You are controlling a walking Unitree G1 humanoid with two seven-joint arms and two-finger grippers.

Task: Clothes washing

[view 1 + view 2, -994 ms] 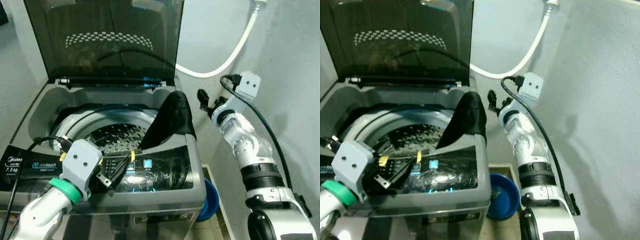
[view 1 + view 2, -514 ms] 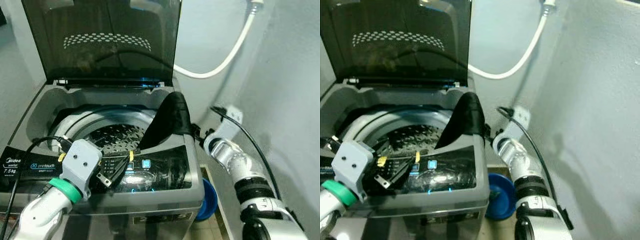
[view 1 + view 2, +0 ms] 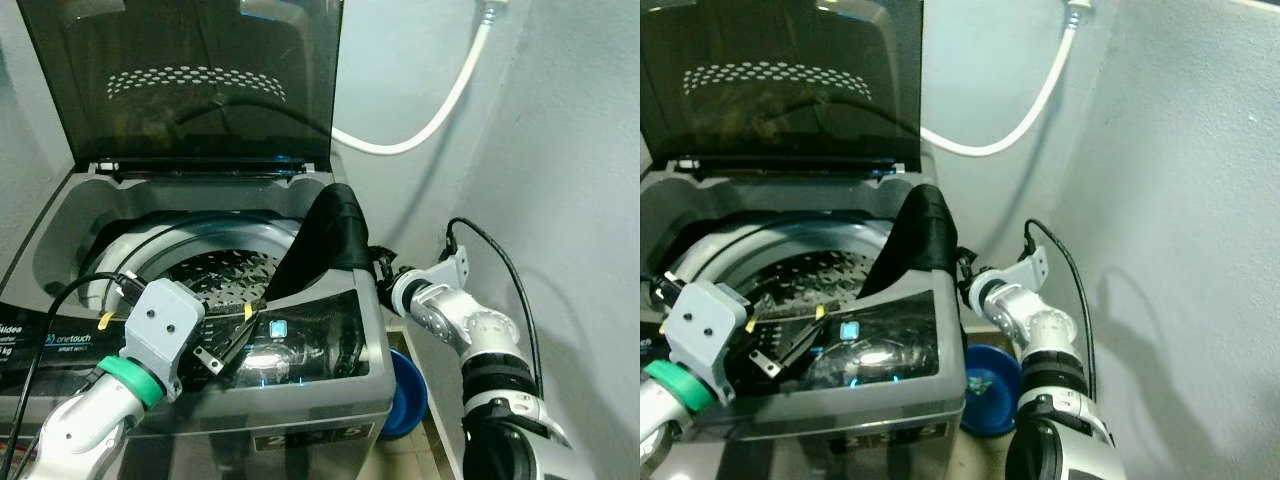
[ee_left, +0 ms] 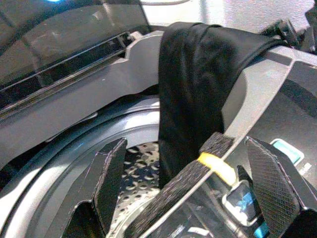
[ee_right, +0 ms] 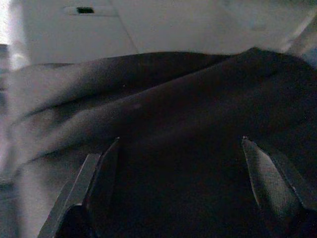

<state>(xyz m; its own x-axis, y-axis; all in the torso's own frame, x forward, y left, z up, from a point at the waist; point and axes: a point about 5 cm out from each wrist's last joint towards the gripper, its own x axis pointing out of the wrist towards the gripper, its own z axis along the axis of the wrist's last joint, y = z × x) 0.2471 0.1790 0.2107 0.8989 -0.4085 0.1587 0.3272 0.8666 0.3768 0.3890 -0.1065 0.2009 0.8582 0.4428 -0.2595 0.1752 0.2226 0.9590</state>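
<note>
Here, head views: the grey top-loading washing machine [image 3: 330, 395] stands with its dark tinted lid [image 3: 190, 80] raised, so the perforated steel drum [image 3: 225, 275] is open for loading.
Garment: a black cloth garment [image 3: 325, 245] hangs over the right rim of the tub, half in and half out, so it likely needs pushing in before any wash can start.
Right arm: the right pincer [image 3: 380, 267] reaches in from the machine's right side and sits just beside the draped cloth, seemingly placed to take hold of the overhanging part.
Left arm: the left pincer [image 3: 232, 335] lies over the glossy control panel [image 3: 300, 345] at the front edge, fingers pointing toward the drum, gripping nothing.
Surroundings: a white hose [image 3: 440, 110] curves along the wall and a blue round basin [image 3: 405, 390] sits on the floor beside the machine.
Left wrist view: the left fingers [image 4: 270, 181] are spread wide with the drum and black garment between them in the distance, apart from both.
Right wrist view: the right fingers [image 5: 99, 173] are parted wide with dark cloth close across the gap; I cannot tell whether they touch it, and they have not closed on it.
</note>
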